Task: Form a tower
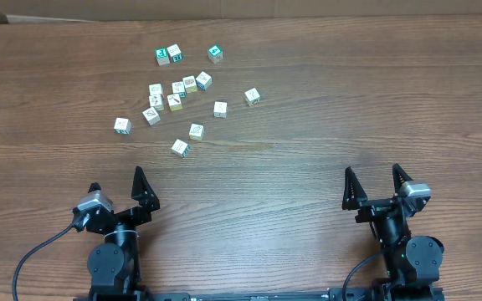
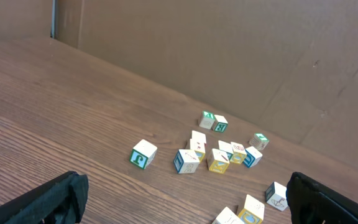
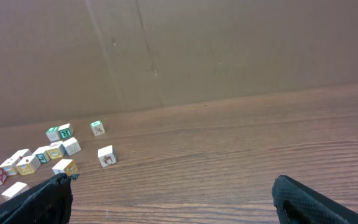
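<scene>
Several small pale wooden cubes lie loose and apart on the wooden table [image 1: 325,125], all single; no tower is in view. Most cluster at the far left [image 1: 178,89], with outliers such as one [image 1: 252,96] to the right and one [image 1: 180,148] nearest me. In the left wrist view the cluster [image 2: 219,155] is ahead, with a lone cube [image 2: 143,153] to its left. The right wrist view shows a lone cube [image 3: 105,155] at its left. My left gripper [image 1: 117,180] [image 2: 185,202] and right gripper [image 1: 372,171] [image 3: 176,202] stand open and empty near the front edge, far from the cubes.
A brown cardboard wall [image 2: 229,56] [image 3: 241,50] closes off the table's far side. A black cable [image 1: 40,251] runs from the left gripper's camera toward the front left corner.
</scene>
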